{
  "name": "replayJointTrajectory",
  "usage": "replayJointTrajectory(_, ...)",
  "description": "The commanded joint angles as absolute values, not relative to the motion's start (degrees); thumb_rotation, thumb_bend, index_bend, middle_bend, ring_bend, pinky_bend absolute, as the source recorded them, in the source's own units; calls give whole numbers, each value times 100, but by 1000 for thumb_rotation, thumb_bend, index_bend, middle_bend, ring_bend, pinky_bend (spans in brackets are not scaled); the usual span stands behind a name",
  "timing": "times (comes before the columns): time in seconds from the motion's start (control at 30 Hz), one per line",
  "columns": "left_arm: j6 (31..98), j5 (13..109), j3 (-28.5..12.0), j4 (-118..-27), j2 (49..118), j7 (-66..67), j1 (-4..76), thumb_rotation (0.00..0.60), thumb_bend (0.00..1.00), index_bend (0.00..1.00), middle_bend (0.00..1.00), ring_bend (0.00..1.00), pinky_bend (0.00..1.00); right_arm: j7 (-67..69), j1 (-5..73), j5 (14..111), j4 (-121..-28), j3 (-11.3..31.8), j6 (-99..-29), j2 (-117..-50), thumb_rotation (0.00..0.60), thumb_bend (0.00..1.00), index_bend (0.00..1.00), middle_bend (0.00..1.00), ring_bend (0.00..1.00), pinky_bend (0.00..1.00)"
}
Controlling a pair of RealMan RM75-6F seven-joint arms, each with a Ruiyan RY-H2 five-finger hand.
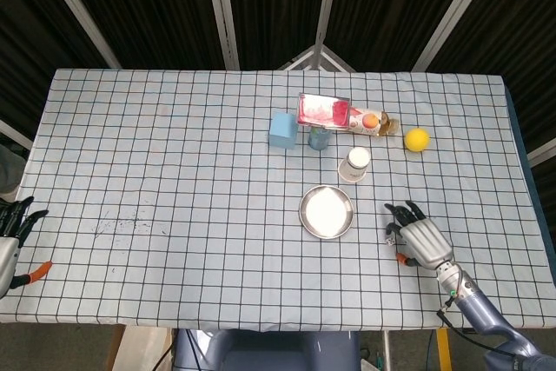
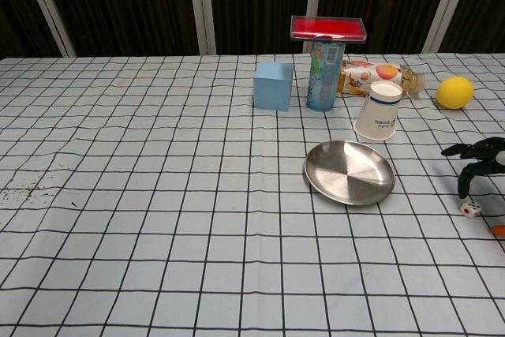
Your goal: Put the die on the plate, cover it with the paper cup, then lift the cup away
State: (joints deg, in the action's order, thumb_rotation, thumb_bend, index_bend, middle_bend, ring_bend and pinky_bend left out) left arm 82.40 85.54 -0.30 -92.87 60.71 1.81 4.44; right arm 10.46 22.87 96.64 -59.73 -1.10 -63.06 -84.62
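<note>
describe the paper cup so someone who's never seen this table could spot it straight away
Find the round metal plate near the middle of the checked table. Just behind it, toward the far edge, stands the paper cup. It is white with a blue band near the top, standing upside down, unlike the lying bottle behind it.

Your right hand (image 1: 420, 240) is down at the table top, fingers (image 2: 467, 179) spread and curled downward, empty. Your left hand (image 1: 10, 245) hovers at the table's edge, fingers apart.
</note>
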Motion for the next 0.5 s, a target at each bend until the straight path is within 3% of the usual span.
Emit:
replayJointTrajectory(0.03,8234,8547,-27,-9301,6085,227,446,600,294,163,0,0,24,1081,2309,9639,-5925,-111,-6309,-8463,600,323,450,90,124,0)
replayJointTrajectory(0.5,8187,8486,-37,-9333,6121,359,465,600,293,165,0,0,24,1035,2370,9599,-5835,-224,-6259,-8531,600,351,466,91,124,0)
